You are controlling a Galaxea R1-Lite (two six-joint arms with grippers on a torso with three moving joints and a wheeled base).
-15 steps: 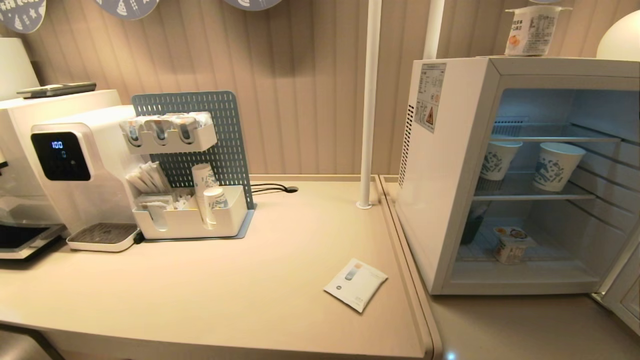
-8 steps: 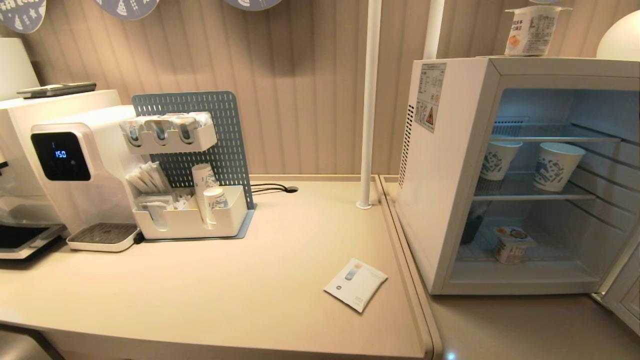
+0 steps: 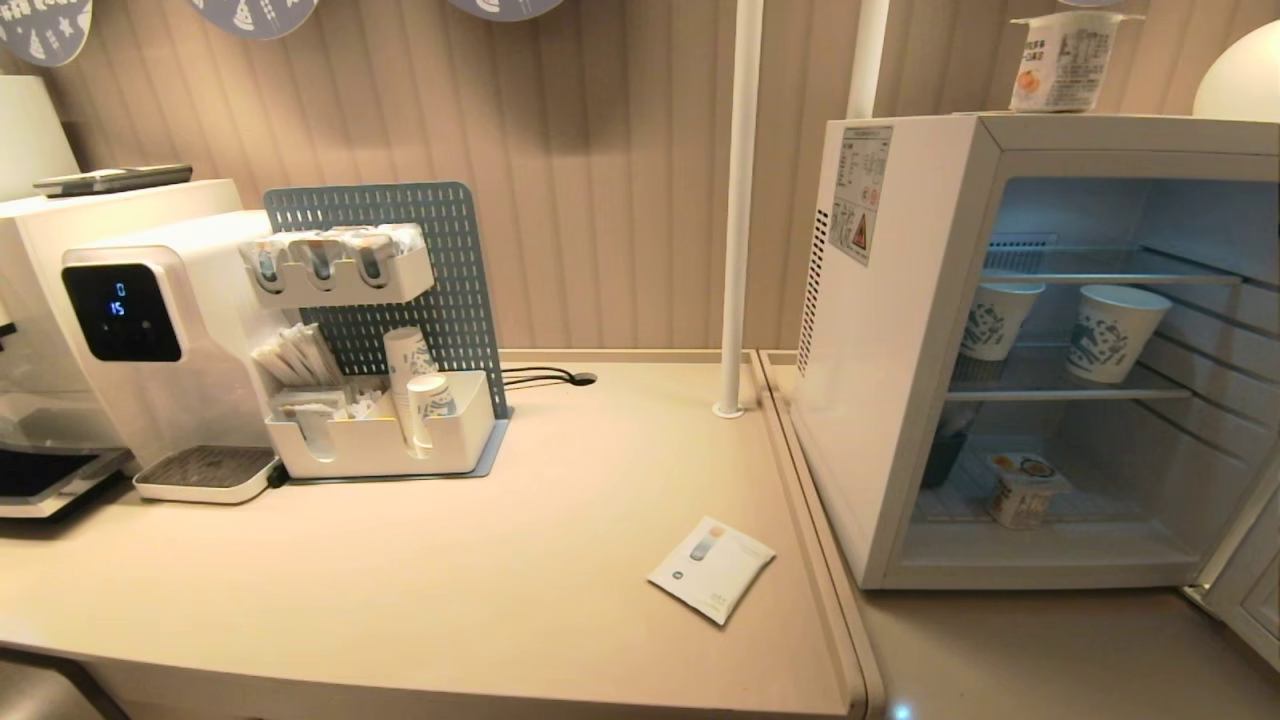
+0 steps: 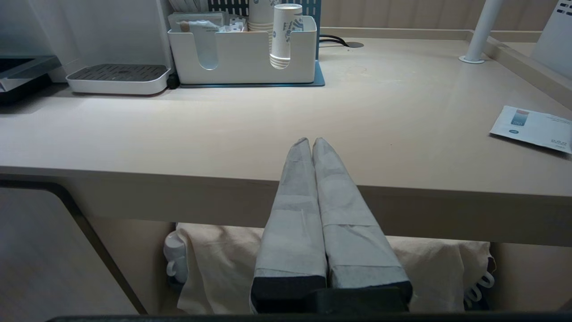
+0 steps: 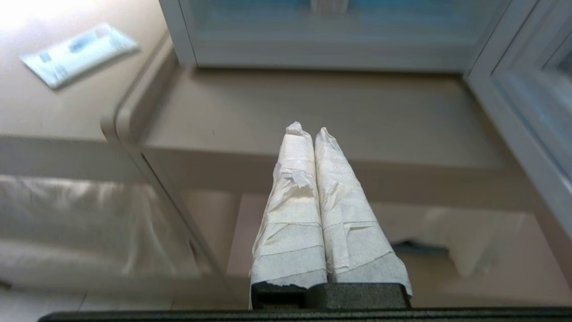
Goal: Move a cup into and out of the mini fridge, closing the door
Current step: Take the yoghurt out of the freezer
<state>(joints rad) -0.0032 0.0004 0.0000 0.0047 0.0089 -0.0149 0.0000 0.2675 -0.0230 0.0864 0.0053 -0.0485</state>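
white cup [image 3: 1022,490] sits inside open mini fridge [image 3: 900,340], door [image 3: 1245,590] unclosed, right hand [image 5: 304,130] and left hand [image 4: 311,141] pressed together, empty.

White mini fridge [image 3: 900,340]; white paper cups [image 3: 1110,330] with blue patterns; cup [image 3: 1022,490] with whitish lid; grey-blue pegboard [image 3: 440,270].

A beige ribbed wall [image 3: 600,180] ran behind a pale counter [image 3: 450,580]. Two white poles [image 3: 738,200] rose near the wall, one standing on the counter. Blue-grey round decorations [image 3: 255,15] hung along the top of the wall. Warm light fell across the counter, and a white lampshade [image 3: 1240,80] showed at the far right.
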